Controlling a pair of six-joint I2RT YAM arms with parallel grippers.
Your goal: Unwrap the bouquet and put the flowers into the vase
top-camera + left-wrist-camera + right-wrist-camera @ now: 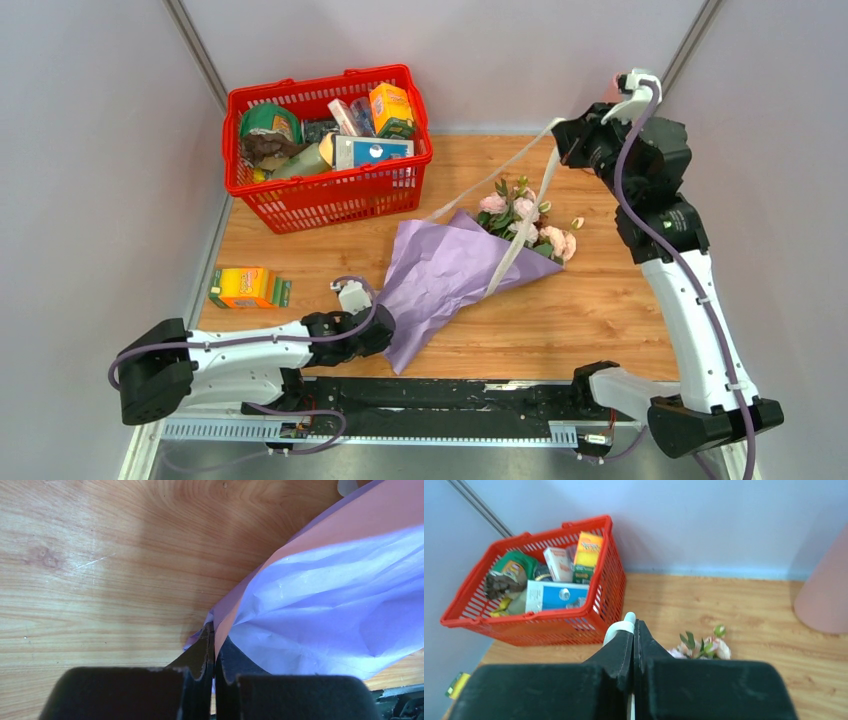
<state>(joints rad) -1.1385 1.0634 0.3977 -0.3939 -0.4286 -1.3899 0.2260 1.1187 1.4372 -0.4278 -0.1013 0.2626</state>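
Wooden table (600, 330) holds the bouquet (460, 270) at centre. Left claw (214, 632), at seven o'clock, pinches the paper (320, 605); right claw (634, 625), raised at one o'clock, clenches the ribbon (518, 232). The step looks like untying; next, the ribbon must pull free. The vase (824, 595) stands at three o'clock in the right wrist view.

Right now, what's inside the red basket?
In the red basket, an orange carton, a white-and-blue box, a green packet and a small white box show. Anything beneath them is covered.
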